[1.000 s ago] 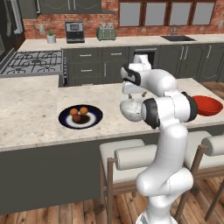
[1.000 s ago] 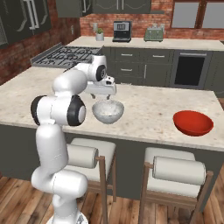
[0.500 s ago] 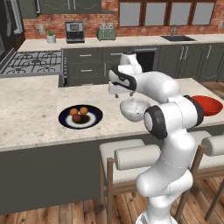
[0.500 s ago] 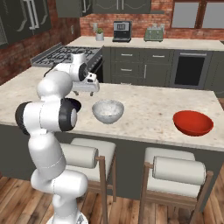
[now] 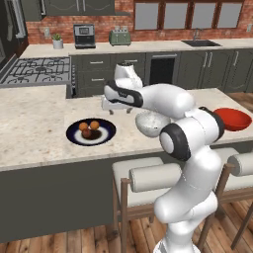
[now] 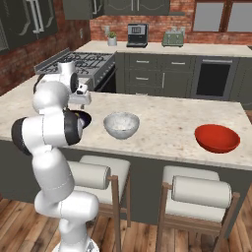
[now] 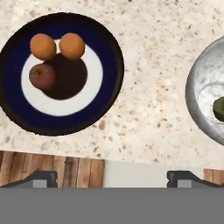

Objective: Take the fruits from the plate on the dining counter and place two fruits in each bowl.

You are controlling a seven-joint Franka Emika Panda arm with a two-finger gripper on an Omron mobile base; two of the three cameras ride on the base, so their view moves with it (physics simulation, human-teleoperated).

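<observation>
I have the gripper hanging over the dining counter, between the plate and the grey-white bowl. Looking down through the hand camera, its fingers sit wide apart at the frame's bottom corners with nothing between them. The plate holds 3 fruits bunched together: 2 oranges side by side and 1 dark red fruit just beside them. The grey-white bowl has 1 green fruit lying in its bottom. The red bowl stands well apart from the other bowl, toward the far end of the counter; I cannot tell what is in it.
</observation>
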